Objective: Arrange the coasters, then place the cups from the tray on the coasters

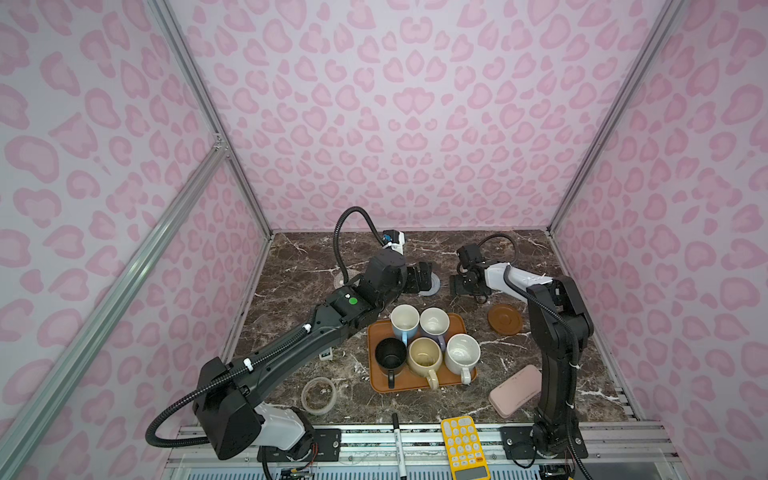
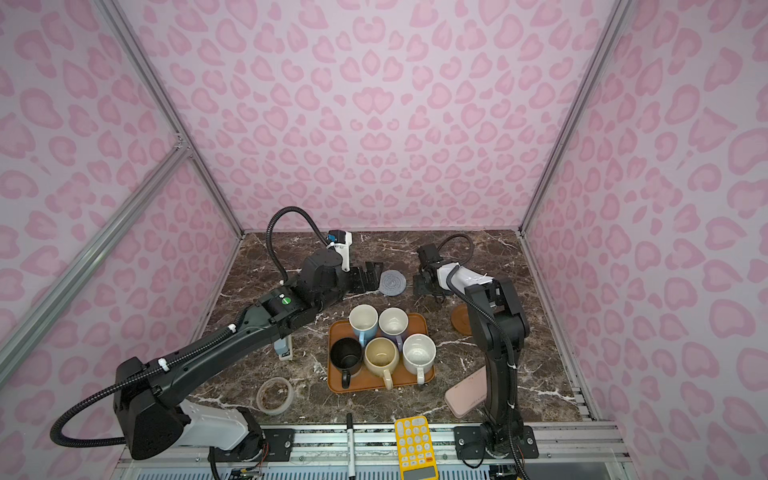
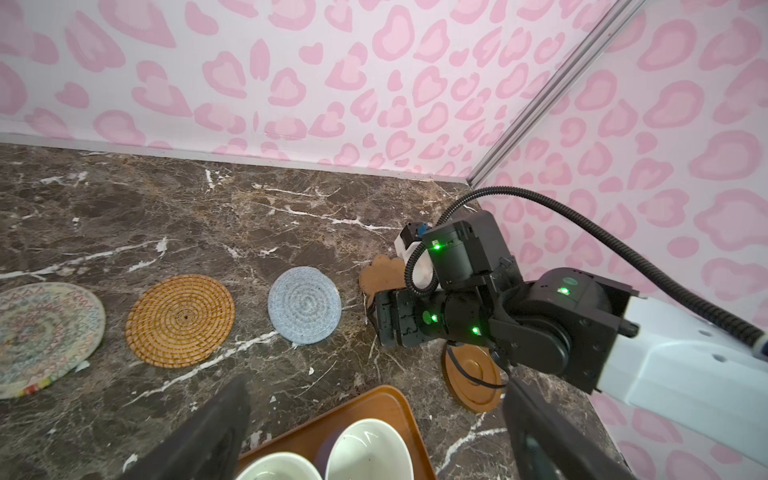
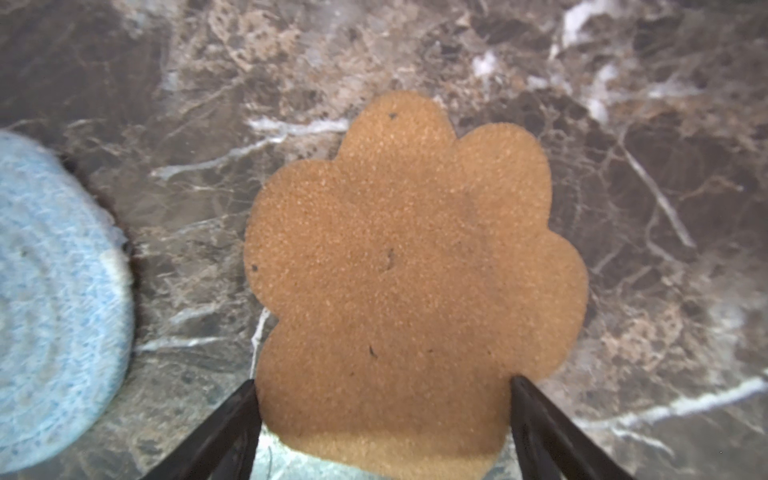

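**Both tools open beyond the tray, cups unmoved**

Five cups stand upright on the tray [image 1: 415, 387]: light blue [image 1: 404, 320], lavender [image 1: 434, 322], black [image 1: 390, 355], cream-yellow [image 1: 424, 357] and white speckled [image 1: 462, 353]. Beyond the tray's far edge, four coasters lie flat in a row on the bench [image 1: 505, 353]: cream [image 3: 45, 336], orange-tan [image 3: 180, 321], grey-blue [image 3: 304, 305] and cork flower [image 4: 407, 266]. The wooden coaster [image 1: 505, 319] sits off the tray's far right corner. The left tool [image 3: 376, 380] hangs wide open and empty. The right tool [image 4: 383, 380] has its fingers spread either side of the cork flower.

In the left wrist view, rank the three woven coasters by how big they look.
1. Cream coaster, though cut off by the frame edge.
2. Orange coaster.
3. Grey-blue coaster.
The cream one may sit nearer the camera, so its lead is unsure.
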